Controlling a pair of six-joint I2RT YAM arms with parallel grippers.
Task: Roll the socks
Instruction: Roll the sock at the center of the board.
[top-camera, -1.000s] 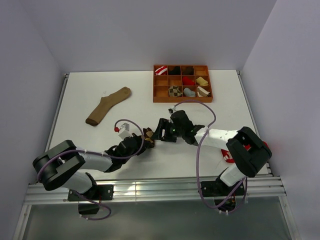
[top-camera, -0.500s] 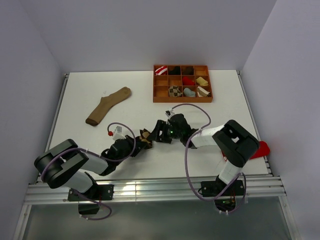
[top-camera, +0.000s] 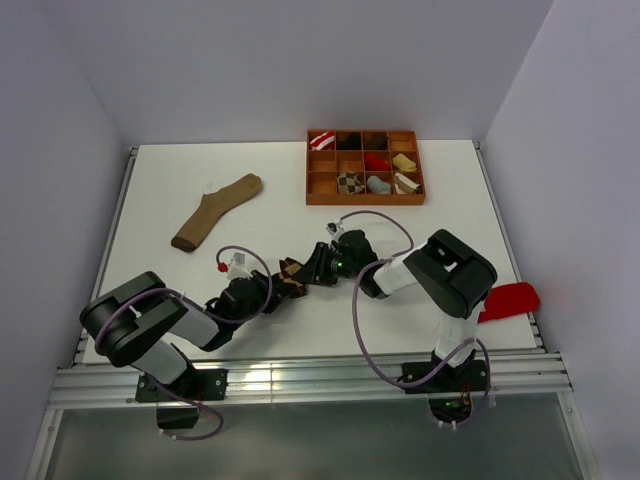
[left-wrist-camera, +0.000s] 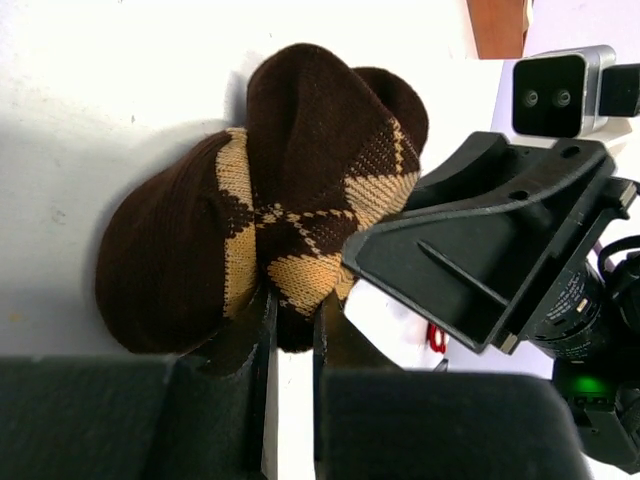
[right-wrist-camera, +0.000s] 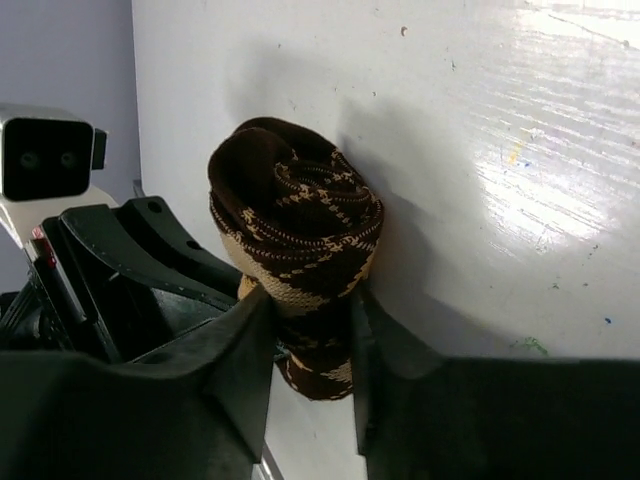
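A dark brown argyle sock (top-camera: 293, 274) with tan diamonds lies bunched into a roll on the white table, between my two grippers. In the left wrist view the sock (left-wrist-camera: 270, 200) fills the middle, and my left gripper (left-wrist-camera: 290, 325) is shut on a fold of it. In the right wrist view the rolled sock (right-wrist-camera: 300, 260) sits between the fingers of my right gripper (right-wrist-camera: 310, 330), which is closing on it. From above, my left gripper (top-camera: 275, 290) is at the sock's left and my right gripper (top-camera: 312, 270) at its right. The grey sock and lighter argyle sock are not identifiable loose.
A long plain tan sock (top-camera: 215, 211) lies at the back left. A brown wooden tray (top-camera: 365, 190) with compartments holding several rolled socks stands at the back. A red cloth (top-camera: 508, 300) lies at the right edge. White walls surround the table.
The right gripper has shifted slightly left. The right arm has folded in over its base, uncovering the red cloth at the right edge.
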